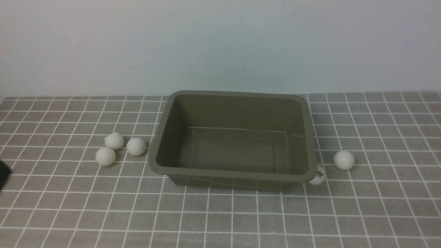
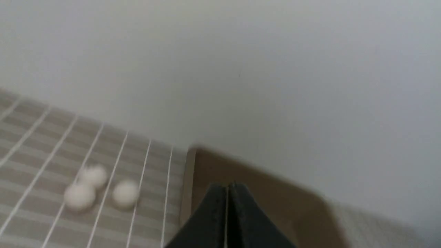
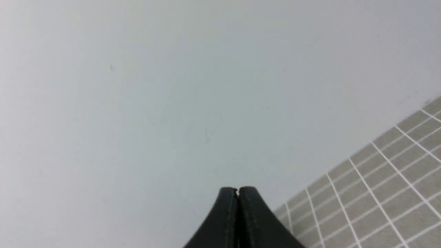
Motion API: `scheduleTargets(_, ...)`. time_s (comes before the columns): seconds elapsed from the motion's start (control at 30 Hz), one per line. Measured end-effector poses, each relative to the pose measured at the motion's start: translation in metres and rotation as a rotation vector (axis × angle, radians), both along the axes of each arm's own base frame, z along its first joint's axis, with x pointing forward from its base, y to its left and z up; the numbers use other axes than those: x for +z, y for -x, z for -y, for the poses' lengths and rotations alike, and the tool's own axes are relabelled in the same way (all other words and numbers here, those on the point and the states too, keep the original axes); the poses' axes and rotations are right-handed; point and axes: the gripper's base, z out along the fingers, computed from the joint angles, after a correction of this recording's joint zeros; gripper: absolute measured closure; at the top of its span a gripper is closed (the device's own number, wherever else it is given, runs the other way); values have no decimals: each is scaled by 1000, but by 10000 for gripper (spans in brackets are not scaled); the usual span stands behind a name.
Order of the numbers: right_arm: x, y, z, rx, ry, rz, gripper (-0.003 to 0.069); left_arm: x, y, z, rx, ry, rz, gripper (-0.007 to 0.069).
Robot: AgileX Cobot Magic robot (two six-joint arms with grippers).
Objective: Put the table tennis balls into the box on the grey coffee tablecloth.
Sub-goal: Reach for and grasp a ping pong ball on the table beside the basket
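Note:
The olive-grey box [image 1: 165, 137] stands empty in the middle of the grey coffee tablecloth [image 1: 69, 206]. Three white table tennis balls lie left of it: one [image 1: 114, 140], one [image 1: 136, 146], one [image 1: 105, 156]. Right of the box lies another ball [image 1: 344, 160], and one with a dark mark [image 1: 318, 176] touches the box's front right corner. In the blurred left wrist view my left gripper [image 2: 227, 187] is shut and empty, with the box [image 2: 275, 193] and three balls [image 2: 125, 193] beyond it. My right gripper [image 3: 237, 189] is shut and empty, facing the wall.
A plain pale wall [image 1: 220, 44] rises right behind the cloth's far edge. A dark bit of my left arm [image 1: 3, 174] shows at the front view's left edge. The right arm is out of the front view.

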Motion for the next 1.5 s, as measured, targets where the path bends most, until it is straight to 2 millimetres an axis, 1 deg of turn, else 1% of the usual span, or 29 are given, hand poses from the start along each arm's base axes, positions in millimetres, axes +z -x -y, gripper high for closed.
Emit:
scheduleTargets(0.03, 2, 0, 1, -6, -30, 21, 668, 4, -10, 4, -60, -64, -130, 629)
scheduleTargets(0.1, 3, 1, 2, -10, -48, 33, 668, 4, -32, 8, -141, -154, -326, 629)
scheduleTargets(0.17, 3, 1, 2, -11, -55, 37, 668, 2, -47, 9, -180, -193, -415, 629)
scheduleTargets(0.2, 3, 1, 2, -12, -55, 39, 668, -2, -60, 10, -200, -217, -476, 629)
scheduleTargets(0.23, 3, 1, 2, -12, -55, 39, 668, -3, -62, 10, -203, -222, -484, 629)
scheduleTargets(0.27, 2, 0, 1, -3, -54, 20, 668, -7, -80, 10, -225, -260, -533, 629)
scheduleTargets(0.33, -4, -1, -3, 36, -45, -66, 668, -14, -98, 9, -242, -293, -585, 629)
scheduleTargets(0.4, -7, -2, -10, 121, -8, -244, 668, -20, -115, 9, -251, -320, -615, 629)
scheduleTargets(0.47, 7, -1, -18, 207, 87, -385, 668, -26, -134, 8, -245, -339, -630, 629)
scheduleTargets(0.53, 30, -1, -22, 270, 177, -454, 668, -32, -152, 7, -237, -355, -645, 629)
scheduleTargets(0.57, 42, -2, -24, 297, 217, -481, 668, -34, -159, 7, -235, -363, -651, 629)
scheduleTargets(0.67, 87, -11, -30, 401, 375, -589, 668, -42, -188, 7, -234, -364, -696, 620)
scheduleTargets(0.7, 104, -18, -32, 451, 436, -653, 668, -43, -198, 8, -234, -363, -704, 608)
scheduleTargets(0.8, 129, -35, -34, 541, 549, -778, 668, -54, -229, 8, -241, -379, -745, 552)
scheduleTargets(0.87, 139, -44, -34, 567, 583, -824, 668, -59, -246, 8, -247, -393, -763, 502)
scheduleTargets(0.9, 139, -47, -34, 570, 584, -833, 668, -61, -247, 8, -249, -395, -770, 496)
scheduleTargets(0.93, 143, -48, -34, 574, 591, -839, 668, -63, -254, 8, -252, -402, -779, 468)
scheduleTargets(0.97, 147, -52, -35, 579, 596, -846, 668, -71, -263, 7, -254, -415, -805, 421)
scheduleTargets(1.0, 147, -53, -35, 580, 597, -847, 668, -73, -268, 7, -252, -418, -813, 396)
scheduleTargets(1.1, 150, -54, -34, 578, 608, -841, 668, -88, -287, 3, -223, -456, -866, 253)
scheduleTargets(1.13, 150, -54, -34, 577, 608, -840, 668, -88, -287, 3, -223, -456, -866, 253)
scheduleTargets(1.2, 151, -54, -34, 577, 611, -837, 667, -100, -299, 0, -190, -472, -901, 165)
scheduleTargets(1.23, 151, -54, -34, 578, 612, -836, 667, -106, -303, -1, -181, -481, -910, 141)
scheduleTargets(1.3, 151, -54, -34, 577, 613, -835, 667, -119, -312, -3, -174, -502, -933, 106)
scheduleTargets(1.43, 152, -55, -34, 571, 616, -821, 666, -141, -324, -4, -177, -528, -965, 92)
scheduleTargets(1.5, 152, -55, -34, 566, 616, -814, 666, -147, -327, -5, -178, -539, -969, 92)
